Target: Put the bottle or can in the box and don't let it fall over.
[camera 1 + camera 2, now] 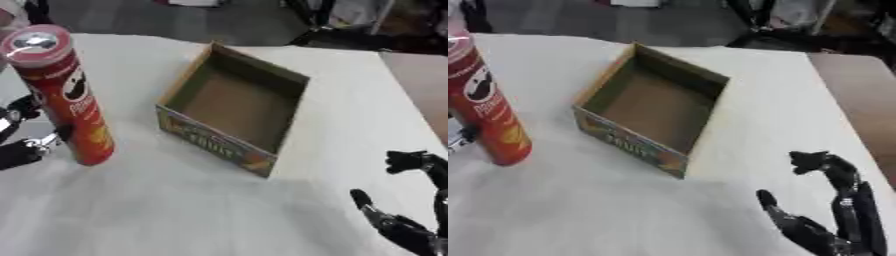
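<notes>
Right hand (833, 220): seen at the lower right corner, nearest the camera, held above the counter (175, 210); the fingers are raised and partly straightened, one bent at its tip, and nothing is held. More of it is shown by the right eye view than by the left.
Left hand (22, 145): shown mainly in the left eye view, at the left edge beside the can; only a sliver is caught by the right eye view. Dark fingers are seen at the can's left side, close against it; whether they are curled round it cannot be told.
Can (66, 95): a tall red tube with a red top, pale at its centre, standing upright on the counter at the left, tilted little if at all. Its top is cut off in the right eye view.
Box (236, 107): an open cardboard tray with a printed front wall, set askew at the middle of the counter, to the right of the can and apart from it. Nothing is seen inside.
Open room: bare counter is seen between can and box, and in front of the box.
Far edge: the counter's far edge is seen behind the box, with dark floor beyond.
</notes>
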{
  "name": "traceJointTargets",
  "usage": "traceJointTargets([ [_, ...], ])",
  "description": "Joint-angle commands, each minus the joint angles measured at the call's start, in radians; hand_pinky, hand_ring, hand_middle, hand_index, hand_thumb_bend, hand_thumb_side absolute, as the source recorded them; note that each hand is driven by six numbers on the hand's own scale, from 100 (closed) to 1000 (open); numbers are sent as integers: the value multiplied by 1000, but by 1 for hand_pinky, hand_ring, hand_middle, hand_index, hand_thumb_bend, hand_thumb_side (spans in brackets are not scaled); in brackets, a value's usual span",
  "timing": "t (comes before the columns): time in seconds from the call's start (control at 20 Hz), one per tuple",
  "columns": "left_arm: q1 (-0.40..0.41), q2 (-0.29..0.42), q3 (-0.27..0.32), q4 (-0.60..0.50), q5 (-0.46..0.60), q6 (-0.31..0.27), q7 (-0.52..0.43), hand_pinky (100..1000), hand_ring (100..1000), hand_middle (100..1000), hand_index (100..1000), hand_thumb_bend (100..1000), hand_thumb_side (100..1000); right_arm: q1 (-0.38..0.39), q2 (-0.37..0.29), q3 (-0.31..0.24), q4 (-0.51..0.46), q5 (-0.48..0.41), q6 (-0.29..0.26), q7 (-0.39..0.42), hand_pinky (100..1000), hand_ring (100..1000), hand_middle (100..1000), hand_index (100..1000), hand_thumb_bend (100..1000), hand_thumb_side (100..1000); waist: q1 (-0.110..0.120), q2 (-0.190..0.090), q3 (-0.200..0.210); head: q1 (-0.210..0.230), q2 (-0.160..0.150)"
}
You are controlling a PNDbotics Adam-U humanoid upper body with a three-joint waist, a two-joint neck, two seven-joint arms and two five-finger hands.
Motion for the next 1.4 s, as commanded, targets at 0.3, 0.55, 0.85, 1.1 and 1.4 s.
traceJointTargets([
  [0.3, -23, 23, -2, -36, 20, -1, -11, 1000, 1000, 1000, 1000, 287, 725, -71, -125, 78, -22, 58, 8, -131, 782, 750, 624, 744, 503, 100, -13, -26, 10, -23, 4],
  [0.55, -27, 22, -2, -51, 39, -3, -14, 1000, 1000, 1000, 1000, 278, 771, -112, -190, 75, -22, 11, 18, -66, 795, 794, 621, 731, 457, 100, -21, -28, 23, -42, 8],
  [0.85, -32, 23, 0, -73, 61, -4, -16, 1000, 1000, 1000, 1000, 271, 789, -133, -225, 71, -22, 55, 59, 2, 777, 763, 597, 721, 459, 100, -26, -24, 39, -63, 14],
  [1.1, -27, 24, 6, -81, 73, -3, -15, 1000, 1000, 1000, 1000, 266, 803, -135, -216, 57, -22, 108, 113, -16, 661, 609, 463, 637, 515, 100, -25, -20, 43, -68, 13],
  [1.4, -22, 27, 10, -90, 79, -12, -25, 1000, 1000, 1000, 1000, 341, 740, -131, -198, 52, -22, 227, 168, -160, 554, 468, 360, 560, 789, 196, -21, -18, 45, -63, 9],
])
